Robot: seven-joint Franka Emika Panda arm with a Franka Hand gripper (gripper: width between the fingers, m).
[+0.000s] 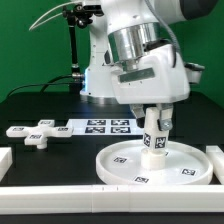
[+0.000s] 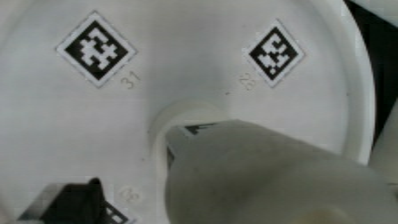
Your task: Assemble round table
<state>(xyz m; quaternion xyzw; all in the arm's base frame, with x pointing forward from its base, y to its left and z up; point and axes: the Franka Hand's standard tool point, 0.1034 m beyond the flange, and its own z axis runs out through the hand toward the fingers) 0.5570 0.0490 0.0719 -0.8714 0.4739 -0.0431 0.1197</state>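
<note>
The round table's large rimmed disc [image 1: 120,172] lies flat on the black table near its front. The short cylinder leg [image 1: 155,141] stands upright on the disc's central hub. My gripper [image 1: 156,124] hangs straight above it, open, with one finger on each side of the leg's top. The cross-shaped foot [image 1: 35,133] lies flat by itself at the exterior view's left. In the wrist view the disc [image 2: 178,70] with its diamond tags fills the picture. The leg [image 2: 267,175] shows there as a blurred white shape up close, and one dark finger shows at the bottom left.
The marker board [image 1: 105,125] lies behind the disc, between it and the robot base. White border bars run along the front edge [image 1: 100,198], the left [image 1: 8,160] and the right [image 1: 217,155]. A black stand [image 1: 72,50] rises at the back.
</note>
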